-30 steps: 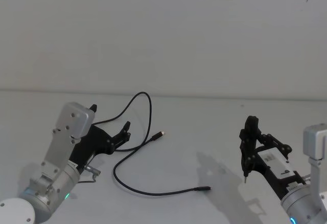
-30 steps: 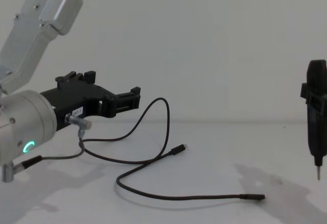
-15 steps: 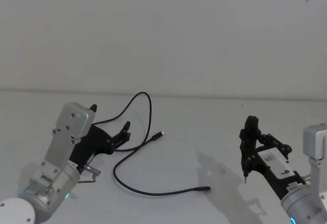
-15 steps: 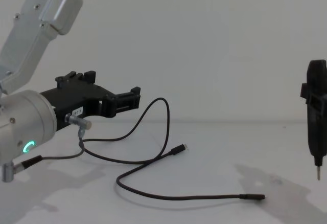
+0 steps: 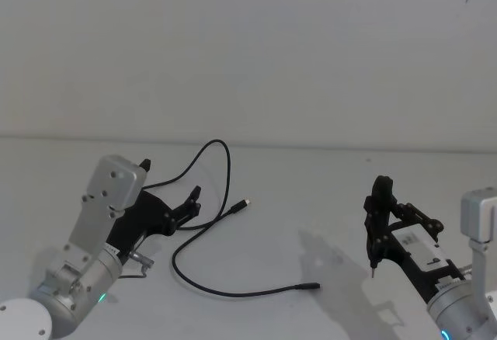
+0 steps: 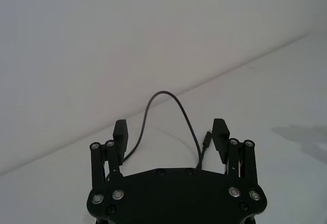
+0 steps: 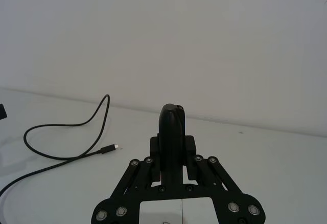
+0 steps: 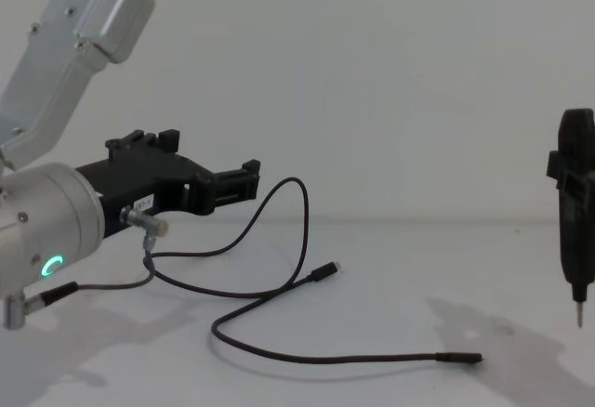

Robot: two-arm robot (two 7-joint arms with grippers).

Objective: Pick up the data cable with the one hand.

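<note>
While the left gripper [image 6: 170,132] hangs low over the worktop [image 5: 311,177] towards its left edge, its two fingers stand spread wide and hold nothing. The data cable [image 5: 174,256] lies ahead of it, left of the worktop's middle. One slim plug rests towards the near edge, the other nearer the centre, and one arch springs up off the surface just beyond the fingertips. From the left wrist's own camera that arch sits neatly between the open fingers, though I judge it is not yet inside them.

To do this step well, I would go for the raised arch or the strand running under the gripper, not the flat runs. A cord this thin on a smooth surface is hard to pinch without scraping. The gripper should come forward until the cord crosses the finger pads squarely, then close fully, since the cord is narrow and could slip through a loose grasp. Lifting slowly would let the loops unroll without whipping.

The cord is matt black, round and limp, but stiff enough to hold its curve. The worktop is pale, smooth and faintly glossy. A short grey wire [image 8: 102,286] dangles from the left wrist and should not be confused with it. Near the right edge the right gripper [image 7: 172,155] is parked, clamped on a pen-shaped tool [image 5: 376,227].
</note>
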